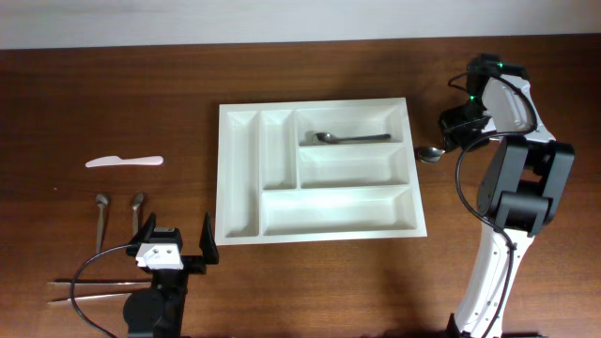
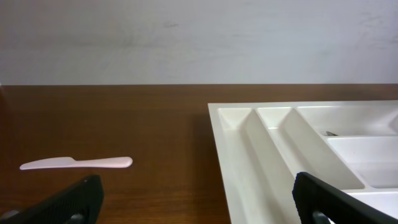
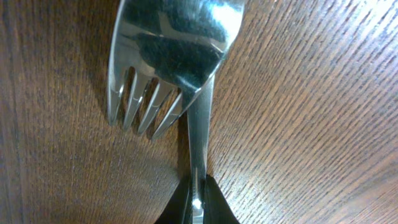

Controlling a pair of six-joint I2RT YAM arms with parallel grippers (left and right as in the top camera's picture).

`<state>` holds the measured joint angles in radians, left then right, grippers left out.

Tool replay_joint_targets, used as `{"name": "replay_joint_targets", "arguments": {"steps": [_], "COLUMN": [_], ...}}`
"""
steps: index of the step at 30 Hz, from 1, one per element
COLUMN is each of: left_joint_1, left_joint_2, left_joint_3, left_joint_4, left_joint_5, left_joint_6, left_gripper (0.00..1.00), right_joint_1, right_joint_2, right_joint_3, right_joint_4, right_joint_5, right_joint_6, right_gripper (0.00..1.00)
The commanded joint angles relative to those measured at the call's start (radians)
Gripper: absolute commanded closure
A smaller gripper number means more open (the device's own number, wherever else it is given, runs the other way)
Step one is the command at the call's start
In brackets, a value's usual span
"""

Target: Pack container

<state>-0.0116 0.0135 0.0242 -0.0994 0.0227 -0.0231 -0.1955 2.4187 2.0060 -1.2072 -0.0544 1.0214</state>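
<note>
The white five-compartment container (image 1: 239,178) lies in the middle of the table; its left part shows in the left wrist view (image 2: 236,149). A metal utensil (image 1: 349,139) lies in its top wide compartment. My right gripper (image 1: 453,139) is just right of the container and shut on the handle of a metal spoon (image 3: 168,56), whose head (image 1: 430,153) is low over the wood; the jaws (image 3: 198,202) pinch the handle. My left gripper (image 1: 174,242) is open and empty near the front left, its fingers wide apart (image 2: 199,205).
A white plastic knife (image 1: 124,161) lies at the left, also in the left wrist view (image 2: 76,163). Two metal spoons (image 1: 100,211) (image 1: 138,207) lie below it. Thin pale sticks (image 1: 94,286) lie at the front left by the left arm.
</note>
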Motion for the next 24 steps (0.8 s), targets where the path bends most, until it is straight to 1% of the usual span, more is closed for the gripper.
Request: {"name": "replay_joint_targets", "arguments": {"steps": [1,7,14,20,24], "left_joint_1": [0.005,0.005,0.005,0.005,0.005], "left_joint_2": [-0.008,-0.008,-0.008,-0.008,-0.008], "left_joint_3": [-0.007,-0.007,-0.007,-0.007,-0.007], "left_joint_4": [0.003,0.003,0.003,0.003,0.003], "left_joint_5": [-0.003,-0.003,-0.003,-0.003,-0.003], "left_joint_6": [-0.009,-0.009,-0.009,-0.009,-0.009], "left_gripper": [0.01,0.01,0.01,0.01,0.01], "right_joint_1": [-0.001,-0.001,-0.001,-0.001,-0.001], "right_joint_2": [0.024,0.008,-0.077,-0.143,-0.181], "right_joint_3": [-0.022,0.006,0.065,0.079,0.084], "right_joint_4": [-0.008,-0.033,-0.064,-0.074,-0.076], "right_joint_5": [0.022,0.022,0.023,0.021,0.022], "right_joint_6": [0.007,0.008,0.035,0.08,0.084], "right_gripper": [0.96,0.96,0.96,0.96,0.96]}}
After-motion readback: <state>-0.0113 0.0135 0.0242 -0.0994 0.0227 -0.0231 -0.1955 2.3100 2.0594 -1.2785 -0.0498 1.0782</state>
